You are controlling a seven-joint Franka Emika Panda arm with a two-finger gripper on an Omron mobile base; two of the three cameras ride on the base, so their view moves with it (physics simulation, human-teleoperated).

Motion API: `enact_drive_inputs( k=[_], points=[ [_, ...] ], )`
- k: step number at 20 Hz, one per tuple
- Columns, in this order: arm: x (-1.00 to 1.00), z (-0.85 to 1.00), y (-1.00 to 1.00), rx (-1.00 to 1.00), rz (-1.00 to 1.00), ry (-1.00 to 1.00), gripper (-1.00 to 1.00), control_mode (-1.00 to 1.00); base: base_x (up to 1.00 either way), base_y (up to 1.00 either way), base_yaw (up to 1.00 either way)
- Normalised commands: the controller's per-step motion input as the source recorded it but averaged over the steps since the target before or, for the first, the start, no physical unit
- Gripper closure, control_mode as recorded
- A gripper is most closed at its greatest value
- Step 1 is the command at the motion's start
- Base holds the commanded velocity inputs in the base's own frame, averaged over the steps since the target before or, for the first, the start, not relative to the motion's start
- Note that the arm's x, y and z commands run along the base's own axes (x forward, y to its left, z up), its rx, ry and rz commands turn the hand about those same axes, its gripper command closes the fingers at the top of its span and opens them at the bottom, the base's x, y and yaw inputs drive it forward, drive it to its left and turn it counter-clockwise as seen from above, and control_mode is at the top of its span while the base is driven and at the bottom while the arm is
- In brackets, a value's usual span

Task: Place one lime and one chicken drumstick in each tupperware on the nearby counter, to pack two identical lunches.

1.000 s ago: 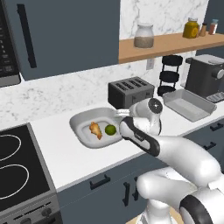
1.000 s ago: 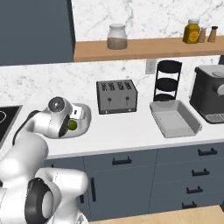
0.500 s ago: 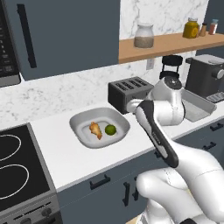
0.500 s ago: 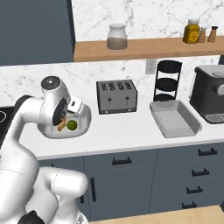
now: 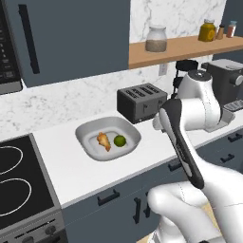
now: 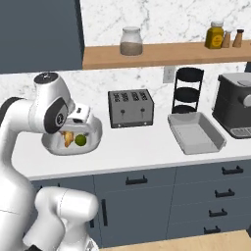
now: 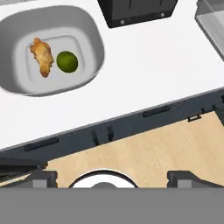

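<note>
Lowest in the hand view, at bottom centre: the end effector [image 7: 112,178], dark tips spread wide, released, gripping nothing. Just above it in the frame, pale wooden floor [image 7: 144,153], then dark blue-grey drawer fronts with black bar handles [image 7: 155,111], so hanging out in front of the cabinets rather than over the work surface, by the look of it. Beyond those, the long white counter [image 7: 144,65] crossing the frame at a slant. In the upper left, resting on that counter, the oval grey rounded-rim tub [image 7: 94,39], already holding a lumpy golden-brown chicken drumstick [image 7: 42,57] and a small round glossy green lime [image 7: 67,61]. Lying with its long axis roughly top to bottom of the frame, that drumstick, with the lime just beside it on the right, close but whether touching hard to tell. Judged packed, then, this first lunch. At the far upper right corner, cut by the frame edge, the rectangular light-grey shallow tray [image 7: 212,26], bare inside in the right base view and well apart from the tub, with a black four-slot toaster [image 7: 135,11] at the top edge between the two. Likely hinging on that split, the coming move: filled tub up and left of the end effector, unfilled tray up and right.
</note>
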Motion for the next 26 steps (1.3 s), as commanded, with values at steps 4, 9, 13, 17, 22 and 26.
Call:
enact_drive_inputs(
  k=[4,9,13,17,22,26],
  points=[
    [-0.77,-0.35,0.01,-0.17,0.26,0.00,-1.00,-1.00,0.00,0.00,0.00],
    [-0.46,-0.29,0.00,-0.04,0.15,-0.01,-1.00,1.00,-0.32,-0.02,0.10],
    [0.00,0.00,0.00,0.00,0.00,0.00,-1.00,1.00,-0.69,-0.66,0.10],
    [0.00,0.00,0.00,0.00,0.00,0.00,-1.00,1.00,-0.39,-1.00,-0.03],
    [0.00,0.00,0.00,0.00,0.00,0.00,-1.00,1.00,-0.09,-1.00,-0.02],
    [0.00,0.00,0.00,0.00,0.00,0.00,-1.00,1.00,0.00,-1.00,0.00]
  ],
)
